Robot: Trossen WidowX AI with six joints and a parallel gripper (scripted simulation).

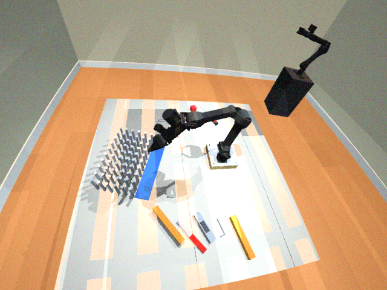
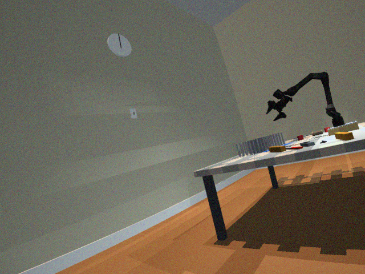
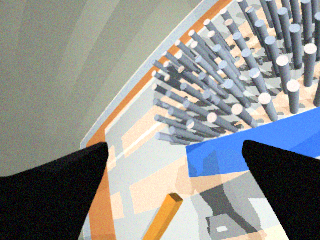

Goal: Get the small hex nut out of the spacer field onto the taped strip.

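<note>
My gripper is open and empty, held high above the table near the spacers and strip. The grey metal spacers stand upright in a dense field at the left of the top view. The blue taped strip lies along their front. I cannot make out the nut in any view. A red-handled tool with a pale shaft and a thin L-shaped key lie on the table, away from the field.
An orange bar and a yellow-orange bar flank the tools. A blue-grey block lies between. A red object stands behind the arm. Another black arm on a dark box shows at upper right.
</note>
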